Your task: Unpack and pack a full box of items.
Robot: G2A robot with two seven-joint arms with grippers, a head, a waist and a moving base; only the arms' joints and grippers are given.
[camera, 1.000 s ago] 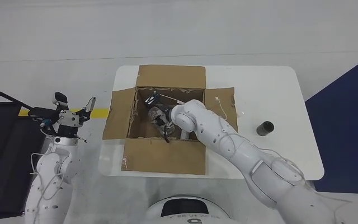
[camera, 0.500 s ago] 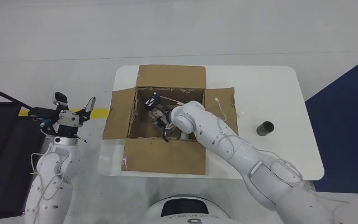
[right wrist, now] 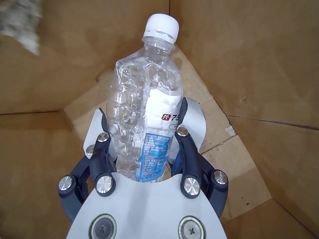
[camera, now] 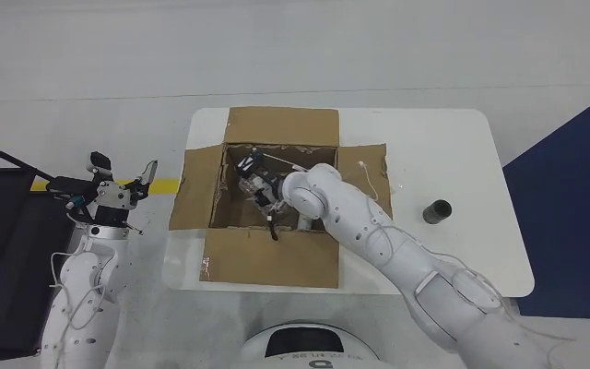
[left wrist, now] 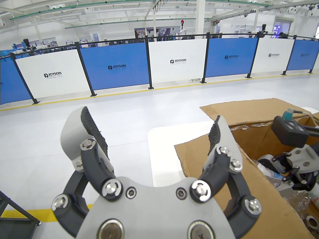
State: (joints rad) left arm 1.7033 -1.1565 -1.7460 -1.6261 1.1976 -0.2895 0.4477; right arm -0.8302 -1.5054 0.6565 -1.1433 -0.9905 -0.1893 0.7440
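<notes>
An open cardboard box (camera: 281, 124) stands on the white table (camera: 442, 148). Inside it, my right gripper (camera: 261, 192) is shut on a clear plastic bottle (right wrist: 144, 95) with a white cap and a blue-and-white label. In the right wrist view the right gripper (right wrist: 142, 106) pinches the bottle's body, whose cap points at a corner of the box floor (right wrist: 219, 115). My left gripper (camera: 123, 169) hangs off the table's left side, beyond the box. In its own view the left gripper (left wrist: 150, 115) is open and holds nothing, with the box (left wrist: 239, 110) to one side.
A black cylinder (camera: 437, 211) stands on the table right of the box. A white cord (camera: 366, 175) lies on the box's right flap. A grey-white patch of torn cardboard is on the box's wall. A dark rack (camera: 18, 212) is at the far left.
My right gripper has shifted slightly toward the box's far side with the bottle in it. The left arm has kept still.
</notes>
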